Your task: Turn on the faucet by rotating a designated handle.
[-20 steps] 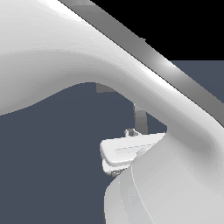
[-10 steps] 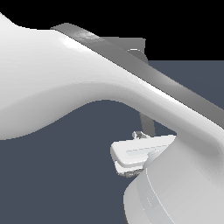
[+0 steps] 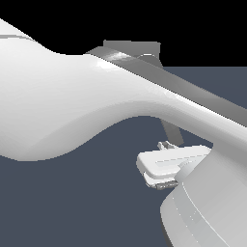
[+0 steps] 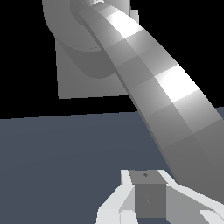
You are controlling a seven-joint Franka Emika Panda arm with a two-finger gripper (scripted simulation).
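The faucet shows in the wrist view as a square grey plate with a round hub. The handle is a long curved bright grey bar running from the hub past my gripper. The fingers look closed together into one grey block just beside the bar's end. In the exterior view the handle crosses behind my white arm. The white hand sits below it, and the gripper reaches up to the bar, its tips showing just above the hand.
A dark blue-grey floor lies under everything. My own white arm links fill most of the exterior view and hide much of the faucet.
In the exterior view my hand has shifted right. The handle's lower end has swung right, and the arm covers more of the left.
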